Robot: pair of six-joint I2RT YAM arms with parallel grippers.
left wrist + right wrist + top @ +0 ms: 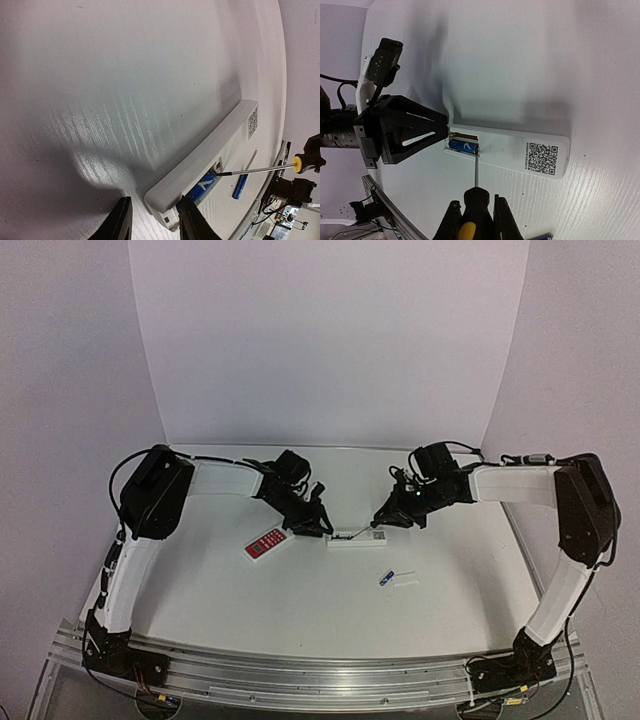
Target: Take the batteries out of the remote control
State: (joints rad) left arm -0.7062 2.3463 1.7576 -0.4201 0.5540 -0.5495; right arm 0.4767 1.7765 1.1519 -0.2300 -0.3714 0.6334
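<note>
The remote control (pixel 357 537) lies back-up mid-table, its battery bay open. One blue battery (pixel 462 145) sits in the bay, also seen from the left wrist (pixel 202 186). A second battery (pixel 385 578) lies loose on the table nearer the bases. My left gripper (pixel 155 200) straddles the remote's end (pixel 165 200). One finger (pixel 192 222) is against the remote. The other finger (pixel 117 222) stands off with a gap. My right gripper (pixel 476 202) is shut on a black-and-yellow screwdriver (pixel 477 215). Its tip rests at the seated battery's end.
A shorter red-faced remote (pixel 266 542) lies just left of the left gripper (pixel 308 523). A small flat white cover (pixel 405 581) rests beside the loose battery. Both arms reach inward over the table's middle, the right gripper (pixel 395 512) close to the remote's right half.
</note>
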